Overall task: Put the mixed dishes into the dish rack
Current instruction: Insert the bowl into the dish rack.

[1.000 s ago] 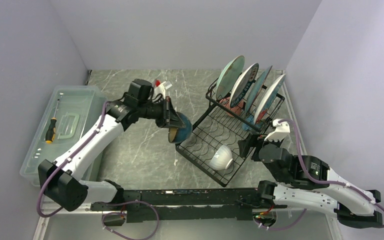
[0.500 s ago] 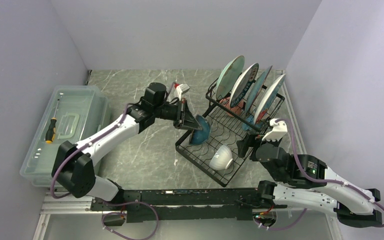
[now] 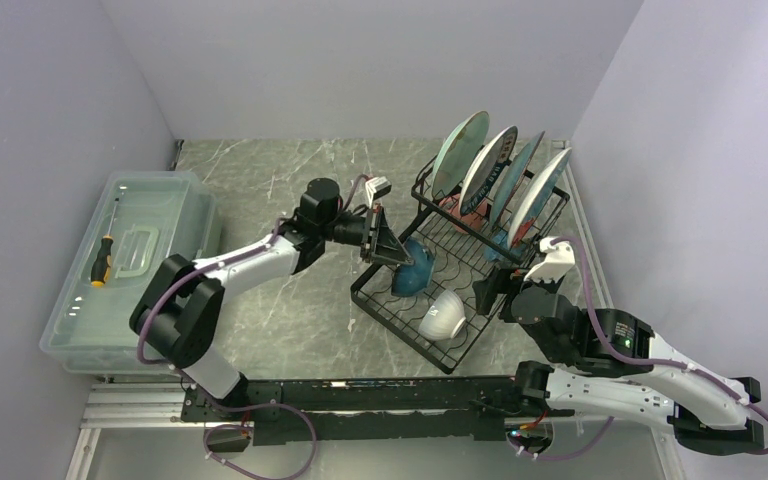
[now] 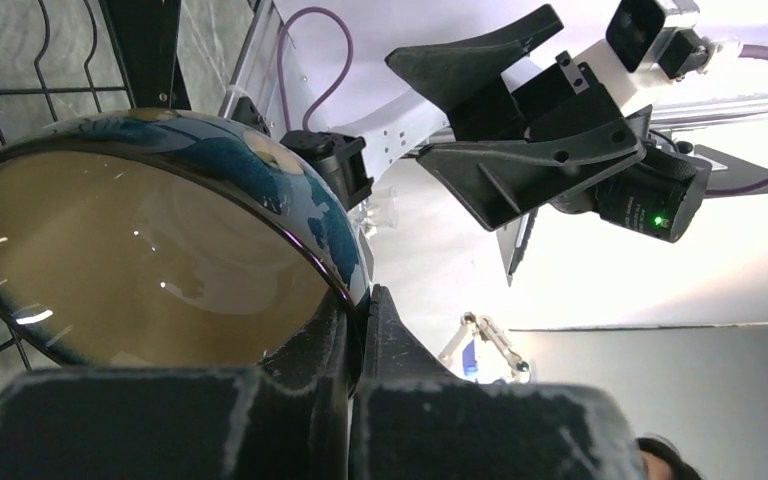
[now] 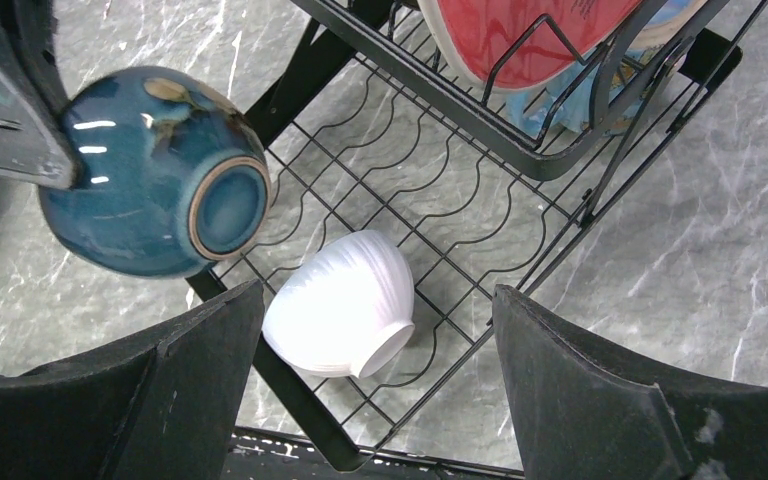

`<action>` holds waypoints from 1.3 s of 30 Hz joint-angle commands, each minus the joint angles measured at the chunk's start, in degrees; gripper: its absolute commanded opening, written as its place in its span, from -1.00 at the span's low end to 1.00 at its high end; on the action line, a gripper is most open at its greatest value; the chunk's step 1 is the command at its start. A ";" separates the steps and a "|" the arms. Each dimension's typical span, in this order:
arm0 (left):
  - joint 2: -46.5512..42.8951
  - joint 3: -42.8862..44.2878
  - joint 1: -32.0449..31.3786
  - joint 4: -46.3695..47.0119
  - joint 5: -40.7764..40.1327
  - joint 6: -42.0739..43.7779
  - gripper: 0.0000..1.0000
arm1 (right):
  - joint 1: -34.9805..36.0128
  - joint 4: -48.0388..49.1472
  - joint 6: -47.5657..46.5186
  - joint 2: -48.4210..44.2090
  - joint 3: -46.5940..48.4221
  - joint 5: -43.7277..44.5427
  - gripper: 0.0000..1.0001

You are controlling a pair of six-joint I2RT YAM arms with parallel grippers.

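My left gripper (image 3: 390, 252) is shut on the rim of the brown bowl (image 3: 413, 272), which is blue-glazed outside and brown inside (image 4: 150, 260). It holds the bowl on its side over the lower basket tier of the black wire dish rack (image 3: 372, 298). The white bowl (image 3: 442, 315) lies on its side in that tier, just in front of it. Several plates (image 3: 460, 150) stand in the rack's upper slots, and a red plate (image 5: 520, 30) shows beneath them. My right gripper (image 5: 375, 400) is open and empty above the white bowl (image 5: 340, 305), near the rack's front corner. No mugs are in clear view.
A clear plastic box (image 3: 145, 205) with a screwdriver (image 3: 102, 262) on its lid stands at the left wall. Walls close in on the left, back and right. Grey marble tabletop (image 3: 290, 300) lies between box and rack.
My left arm has swung right with the brown bowl, from over the table beside the rack to inside the lower tier. The right arm has not moved.
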 commanded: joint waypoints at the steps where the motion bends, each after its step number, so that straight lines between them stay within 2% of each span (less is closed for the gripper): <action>1: 1.69 -1.22 -0.33 18.72 4.56 -7.63 -1.00 | -0.08 0.54 0.53 -0.03 0.86 0.14 0.74; 6: 4.07 -2.32 -0.44 23.44 5.63 -9.10 -1.00 | -0.04 0.75 0.71 -0.09 0.51 -0.01 0.74; 13: 11.51 -4.62 -0.53 45.79 5.44 -22.52 -1.00 | -0.09 0.34 1.19 -0.18 0.42 -0.19 0.74; 17: 15.16 -5.06 -0.53 52.16 5.31 -26.18 -1.00 | -0.04 -0.43 1.67 -0.56 0.49 -0.14 0.74; 24: 17.18 -5.84 -0.34 55.35 6.05 -26.86 -1.00 | -0.09 -1.13 2.21 -1.66 -0.09 -0.06 0.74; 32: 21.65 -8.47 0.32 66.04 6.25 -33.12 -1.00 | -0.09 -0.89 1.99 -1.30 -0.19 -0.08 0.74; 39: 22.82 -9.69 0.64 66.21 7.39 -32.02 -1.00 | -0.09 -0.61 2.23 -1.25 -0.61 -0.22 0.74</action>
